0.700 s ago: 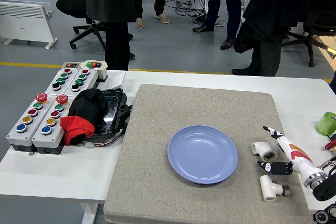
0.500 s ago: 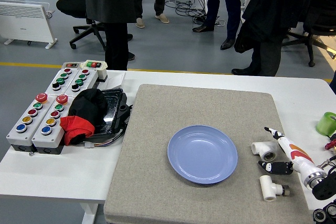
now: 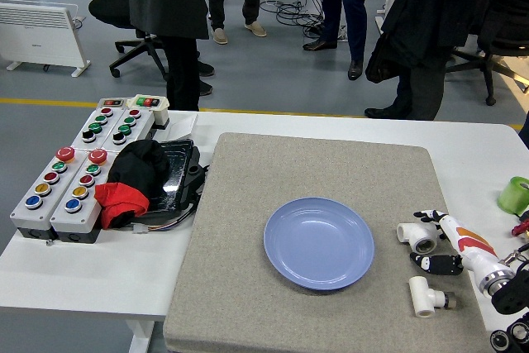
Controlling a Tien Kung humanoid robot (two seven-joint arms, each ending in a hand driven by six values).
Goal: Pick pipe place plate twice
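You have two white pipe fittings on the grey mat, both off to the right of the blue plate (image 3: 319, 243). The upper pipe fitting (image 3: 416, 237) lies near the mat's right side, its open end facing toward you. The lower pipe fitting (image 3: 428, 295) sits closer to the near edge, with a darker metal end pointing right. Neither one is on the plate, which holds nothing.

Your right robot hand (image 3: 450, 241) comes in from the lower right corner. Its fingers are partly closed and hold nothing: several black-tipped fingers curl over just behind the upper fitting, very near or touching it, and a black finger (image 3: 438, 264) lies between the two fittings. Your left robot hand is out of view.

The mat (image 3: 331, 167) covers the middle of the white surface (image 3: 83, 266). To the left of the mat you see a black tray with black and red cloth (image 3: 132, 183) piled on it, and beyond that grey button boxes (image 3: 78, 171) with coloured buttons. A green roll (image 3: 514, 196) sits at the far right edge. Several people stand on the floor past the far side
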